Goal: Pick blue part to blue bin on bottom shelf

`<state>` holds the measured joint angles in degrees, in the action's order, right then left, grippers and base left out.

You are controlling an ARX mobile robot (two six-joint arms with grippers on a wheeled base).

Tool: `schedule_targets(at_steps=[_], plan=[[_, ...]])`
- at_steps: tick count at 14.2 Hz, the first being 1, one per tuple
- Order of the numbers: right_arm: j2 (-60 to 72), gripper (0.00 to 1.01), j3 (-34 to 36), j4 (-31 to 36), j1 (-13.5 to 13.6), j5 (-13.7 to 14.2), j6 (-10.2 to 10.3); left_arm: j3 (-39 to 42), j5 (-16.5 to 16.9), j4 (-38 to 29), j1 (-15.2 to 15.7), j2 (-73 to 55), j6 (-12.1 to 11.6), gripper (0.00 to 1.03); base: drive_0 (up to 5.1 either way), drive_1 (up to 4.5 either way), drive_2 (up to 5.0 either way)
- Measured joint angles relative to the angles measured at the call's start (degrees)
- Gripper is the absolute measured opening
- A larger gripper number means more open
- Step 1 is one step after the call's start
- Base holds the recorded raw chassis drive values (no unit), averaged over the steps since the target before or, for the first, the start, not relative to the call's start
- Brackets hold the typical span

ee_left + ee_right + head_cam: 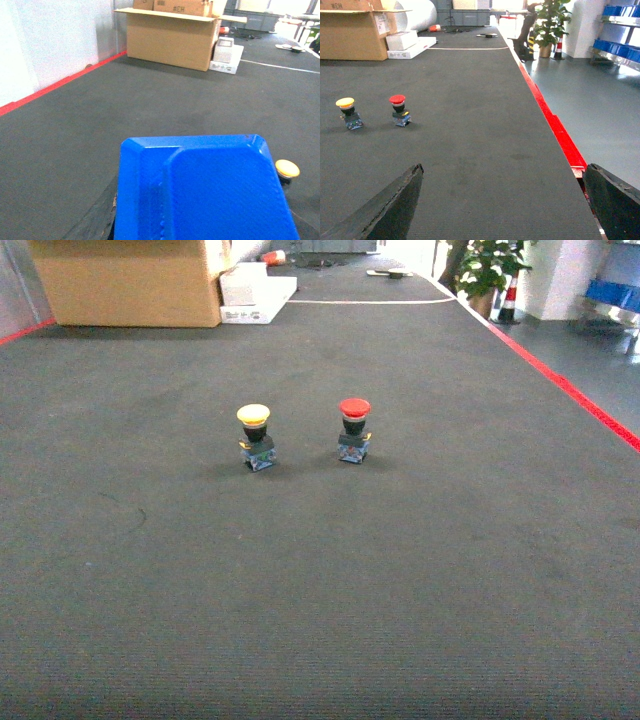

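Note:
The blue part [220,190] fills the lower half of the left wrist view, a blue block with a bevelled raised face. My left gripper [205,215] is shut on it, and a dark finger [100,220] shows at each side of it. My right gripper [504,172] is open above the dark mat [470,150] with nothing between its fingers. Far off at the right, blue bins [616,46] sit on a steel rack [615,56]; I cannot tell which one is the blue bin or which level is the bottom shelf. Neither gripper shows in the head view.
A yellow push button [256,436] and a red push button [354,428] stand upright on the mat [320,570]. A red line [550,120] edges the mat on the right. A cardboard box [130,280] and white boxes [255,290] sit at the far left, and a potted plant [547,25] at the far right.

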<state>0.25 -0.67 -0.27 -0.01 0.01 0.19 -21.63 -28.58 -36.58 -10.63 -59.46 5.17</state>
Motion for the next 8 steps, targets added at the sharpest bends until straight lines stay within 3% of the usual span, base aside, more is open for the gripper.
schedule_targets(at_steps=[3, 5, 8], plan=[[0.0, 0.98, 0.0, 0.0, 0.0, 0.0, 0.0, 3.3, -5.1, 10.3, -6.0, 14.8, -1.1, 0.44, 0.0, 0.00, 0.0], [0.0, 0.98, 0.0, 0.0, 0.0, 0.0, 0.0, 5.8, -12.0, 18.7, -12.6, 25.7, -0.9, 0.44, 0.0, 0.00, 0.0], [0.0, 0.98, 0.0, 0.0, 0.0, 0.0, 0.0, 6.1, -17.5, 23.0, -17.6, 31.2, -0.5, 0.44, 0.0, 0.00, 0.0]])
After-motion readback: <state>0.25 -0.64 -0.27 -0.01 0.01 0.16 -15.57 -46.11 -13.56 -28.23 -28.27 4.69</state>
